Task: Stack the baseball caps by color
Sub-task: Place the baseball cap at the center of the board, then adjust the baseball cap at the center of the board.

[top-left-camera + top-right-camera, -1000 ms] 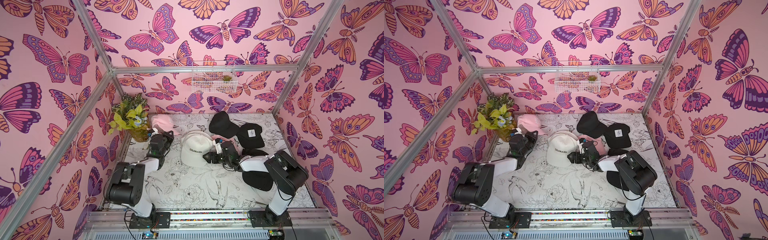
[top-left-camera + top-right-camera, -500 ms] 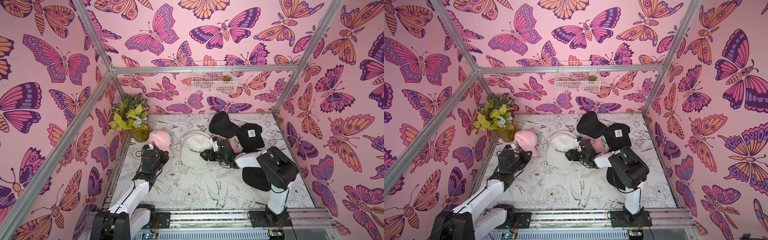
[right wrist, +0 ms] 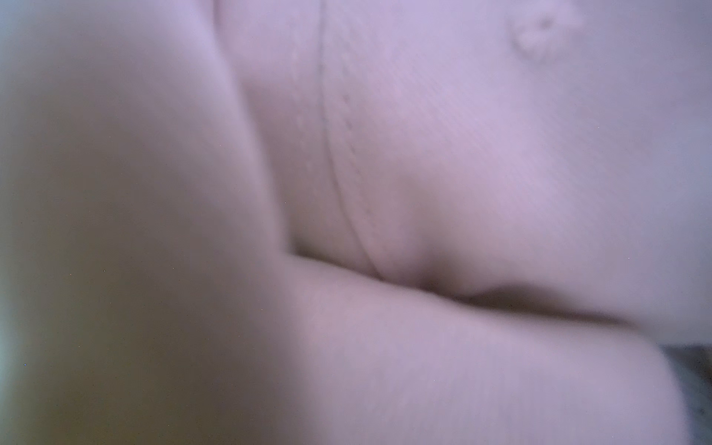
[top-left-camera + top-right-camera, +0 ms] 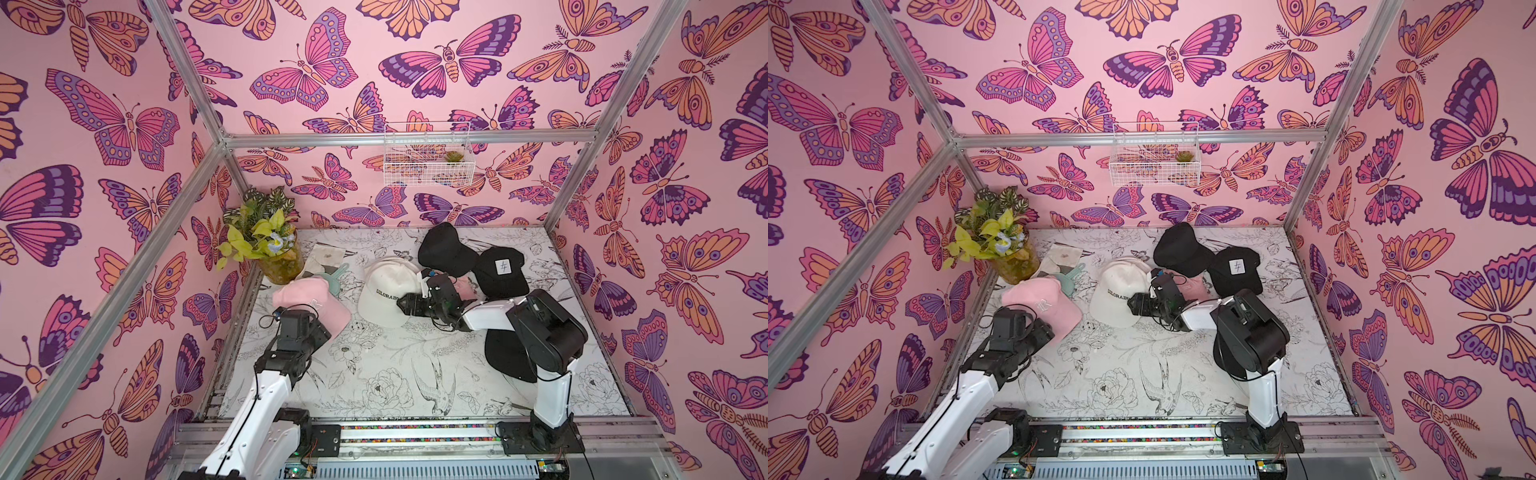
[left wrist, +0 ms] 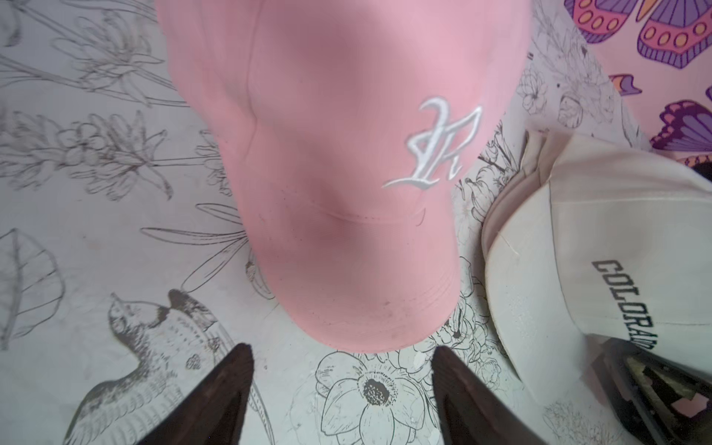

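Left gripper [image 5: 341, 352] jaws apart, empty; I note pink cap [image 5: 339, 173] just ahead, brim-first, long axis in line.

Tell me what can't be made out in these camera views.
- Right wrist view: blurred cream fabric fills it; whether the right gripper grips the white cap is unclear.
- The pink cap behind that gripper: mostly hidden by it in both top views.
- The black cap by the right arm's base: partly covered by the arm.
- Wire basket on the back wall: contents too small.
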{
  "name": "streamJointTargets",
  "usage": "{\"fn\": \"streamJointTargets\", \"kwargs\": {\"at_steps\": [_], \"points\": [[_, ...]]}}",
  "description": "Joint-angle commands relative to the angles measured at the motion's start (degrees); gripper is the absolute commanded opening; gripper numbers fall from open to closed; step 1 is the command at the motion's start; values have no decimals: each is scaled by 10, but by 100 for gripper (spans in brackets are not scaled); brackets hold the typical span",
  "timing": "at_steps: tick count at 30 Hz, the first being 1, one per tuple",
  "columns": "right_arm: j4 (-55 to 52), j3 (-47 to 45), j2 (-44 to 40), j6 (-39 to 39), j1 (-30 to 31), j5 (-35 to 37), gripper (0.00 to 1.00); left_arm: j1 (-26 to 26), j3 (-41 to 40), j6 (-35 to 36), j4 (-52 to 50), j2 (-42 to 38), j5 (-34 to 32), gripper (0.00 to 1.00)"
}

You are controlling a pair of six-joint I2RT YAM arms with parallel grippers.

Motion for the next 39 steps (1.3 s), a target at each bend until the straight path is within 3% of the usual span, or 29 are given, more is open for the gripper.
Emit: {"fn": "streamJointTargets", "kwargs": {"at_steps": [1, 4, 7, 9, 11, 19, 27, 34, 39], "points": [[-47, 6, -5, -5, -1, 47, 81, 4, 39, 16, -74, -17, -25, 82], [-50, 3, -11, -5, -8, 45, 81, 3, 83, 36, -67, -8, 29, 91], [-42, -5, -19, 5, -19, 25, 82, 1, 109, 60, 8, 31, 157, 100], [-41, -16, -31, 10, -27, 29, 82, -4, 125, 62, 57, 80, 238, 100], [-36, -27, -42, 13, -36, 33, 82, -18, 138, 70, 89, 123, 273, 100], [39, -53, -32, 21, -95, -43, 84, -53, 169, 98, 173, 284, 312, 100], [65, -39, -3, 48, -148, -40, 87, -51, 175, 107, 199, 334, 283, 100], [159, -99, -53, 53, -149, -57, 88, -33, 186, 154, 230, 377, 297, 100], [228, -157, -70, 24, -129, -77, 87, -18, 217, 190, 236, 433, 347, 100]]}}
